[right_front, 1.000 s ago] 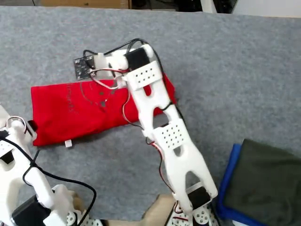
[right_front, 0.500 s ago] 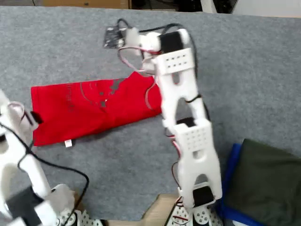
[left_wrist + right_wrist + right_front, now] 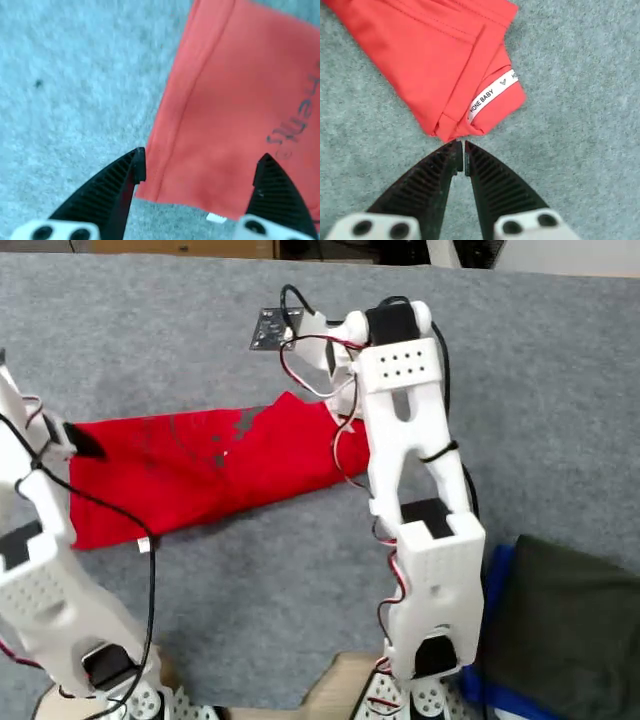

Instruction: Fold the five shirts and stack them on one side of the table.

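We record the long folded red fabric shirt (image 3: 200,475) lying flat on the grey felt desk (image 3: 550,390), the left gripper (image 3: 202,162) spread wide over one end, and the right gripper (image 3: 461,147) pressed together with its tips just beside the labelled corner at the other end.

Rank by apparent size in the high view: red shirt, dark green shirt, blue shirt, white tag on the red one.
1. red shirt
2. dark green shirt, cut off by the frame edge
3. blue shirt, only a strip showing under the green one
4. white tag
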Tool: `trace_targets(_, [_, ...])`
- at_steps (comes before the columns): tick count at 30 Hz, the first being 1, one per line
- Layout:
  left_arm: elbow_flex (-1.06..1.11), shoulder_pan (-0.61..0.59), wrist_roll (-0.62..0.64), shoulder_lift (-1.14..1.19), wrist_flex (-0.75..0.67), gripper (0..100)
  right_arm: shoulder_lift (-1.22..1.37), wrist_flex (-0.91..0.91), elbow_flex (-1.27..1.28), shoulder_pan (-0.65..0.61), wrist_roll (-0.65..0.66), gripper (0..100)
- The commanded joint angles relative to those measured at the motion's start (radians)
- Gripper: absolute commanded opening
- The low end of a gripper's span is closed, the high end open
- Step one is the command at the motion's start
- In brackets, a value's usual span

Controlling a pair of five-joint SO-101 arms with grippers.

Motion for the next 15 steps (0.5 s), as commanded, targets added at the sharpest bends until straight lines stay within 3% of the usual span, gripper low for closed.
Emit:
trace_targets(1, [-0.19,0.003,-0.012,0.099,0.058,34,-0.073,0.015,0.002,0.012,0.008,1.6])
trace_targets(6, [-0.284,0.002,-0.075,0.283,0.069,27,-0.074,0.017,0.002,0.012,0.008,1.6])
trace_targets(15, [-0.37,0.009,-0.072,0.417,0.074,26,-0.074,0.017,0.002,0.015,0.008,1.6])
